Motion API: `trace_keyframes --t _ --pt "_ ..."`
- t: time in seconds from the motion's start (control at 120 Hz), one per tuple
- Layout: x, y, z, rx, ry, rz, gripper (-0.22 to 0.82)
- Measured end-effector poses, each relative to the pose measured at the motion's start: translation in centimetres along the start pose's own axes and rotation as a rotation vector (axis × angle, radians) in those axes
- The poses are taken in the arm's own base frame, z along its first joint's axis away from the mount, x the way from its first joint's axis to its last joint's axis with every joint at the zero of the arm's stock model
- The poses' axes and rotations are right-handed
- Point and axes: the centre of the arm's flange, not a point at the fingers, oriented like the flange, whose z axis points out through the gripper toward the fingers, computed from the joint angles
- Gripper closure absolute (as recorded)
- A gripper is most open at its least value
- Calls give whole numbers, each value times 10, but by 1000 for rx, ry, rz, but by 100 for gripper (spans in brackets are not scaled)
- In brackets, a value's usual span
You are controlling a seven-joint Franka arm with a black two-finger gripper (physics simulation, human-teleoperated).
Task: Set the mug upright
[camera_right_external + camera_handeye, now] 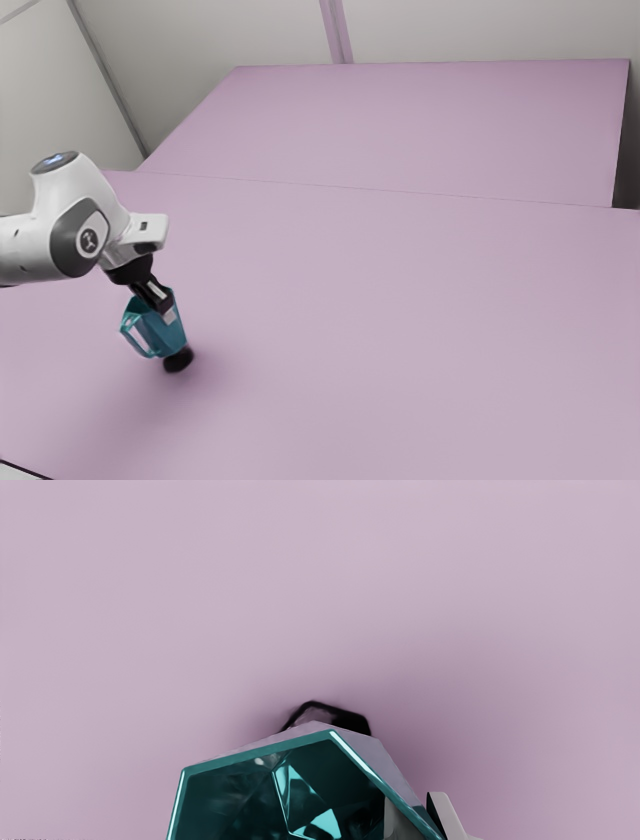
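A teal mug (170,336) hangs beneath the black gripper (164,304) near the exterior view's left, mouth up and slightly tilted, over a smooth, pale purple table (400,300). The hand grasps the mug by its wall, one finger (396,822) inside the rim and the other (446,810) outside. An angular handle (136,338) juts toward the exterior view's left; a dark patch (178,361) lies at the base. Glossy facets line the many-sided cup, whose dark interior catches bright turquoise glints around the inner finger.
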Motion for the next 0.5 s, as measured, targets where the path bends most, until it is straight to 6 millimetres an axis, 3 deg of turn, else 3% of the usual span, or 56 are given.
trace_keyframes --t 0.5 --pt "33 15 3 33 173 -213 78"
